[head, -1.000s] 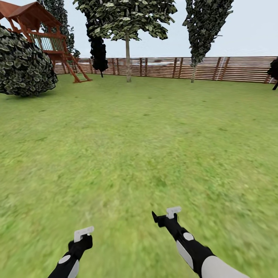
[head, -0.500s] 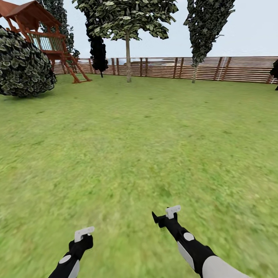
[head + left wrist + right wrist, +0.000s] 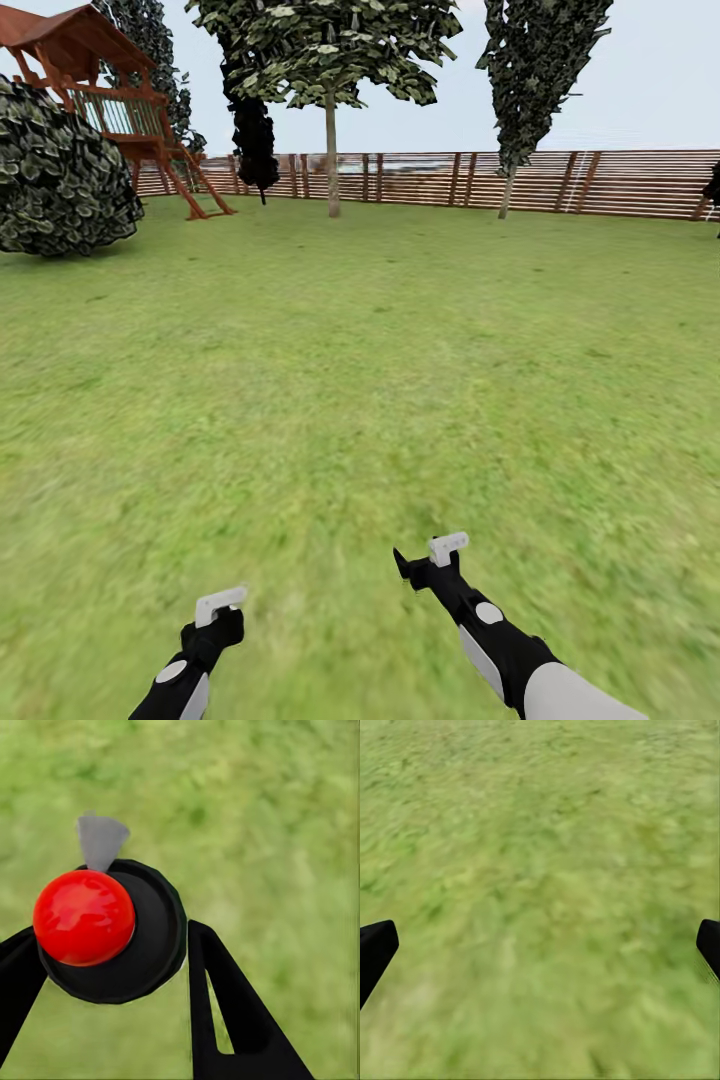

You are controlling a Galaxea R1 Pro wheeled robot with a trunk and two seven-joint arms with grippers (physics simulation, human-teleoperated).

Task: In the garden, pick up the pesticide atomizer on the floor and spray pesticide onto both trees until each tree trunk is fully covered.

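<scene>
Left pincer (image 3: 218,606): clenched, as far as I can judge, on the pesticide atomizer (image 3: 142,945). In my left wrist view its black round body with a red knob and grey nozzle sits between my two fingers, touching both.
Right pincer (image 3: 440,555): released and empty, with the fingers spread wide over bare grass.
Ground under both pincers: lawn (image 3: 360,350), and nothing lies on it near either one.
Step in hand: the pickup looks done, and I am carrying the sprayer across the garden toward the trees.
Far ahead of the left pincer: a round dark bush (image 3: 60,170) and a red-brown wooden play tower (image 3: 110,90).
Far ahead, between the two pincers: a broad-crowned tree with a straight pale tree trunk (image 3: 331,160), standing just before the slat fence (image 3: 620,180).
Far ahead of the right pincer: a tall narrow tree (image 3: 535,70) on a thinner pale stem, also by the fence. I cannot tell from here whether it is the second target.
Next move calls for: driving well closer to the pale trunk, then raising my left arm so the nozzle faces the bark before spraying.
</scene>
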